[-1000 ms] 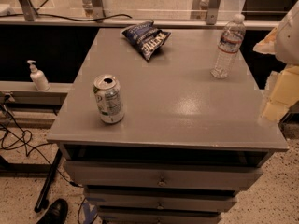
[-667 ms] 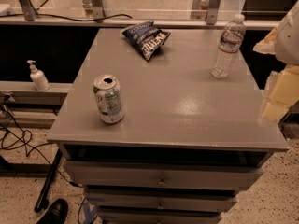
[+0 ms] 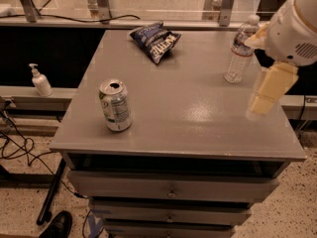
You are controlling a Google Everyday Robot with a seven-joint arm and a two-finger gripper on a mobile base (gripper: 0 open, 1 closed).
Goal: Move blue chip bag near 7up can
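The bag (image 3: 155, 42) is seen lying crumpled at the back of the table (image 3: 188, 113), well to the left of the gripper (image 3: 270, 88) and farther back than it. White lettering is shown on its dark blue foil. The can (image 3: 115, 105) is stood upright well apart from the bag, far to the gripper's left and a little nearer the front edge. Its top is opened and its side looks slightly dented.

The gripper is held over the table's right edge, at the end of a white arm (image 3: 297, 24) that enters from the upper right. Nothing is held in it, and neither bag nor can is touched by it. It is parted wide.

A clear bottle (image 3: 241, 49) with a white cap is stood upright just to the left of the gripper and behind it, near the back right corner.

Below the gripper and to its left, drawers (image 3: 171, 187) are seen under the tabletop. Far to its left, past the table, a pump dispenser (image 3: 39, 81) is set on a ledge, cables (image 3: 15, 148) are trailed over the speckled floor, and a dark shoe (image 3: 57, 225) is seen at the bottom edge.
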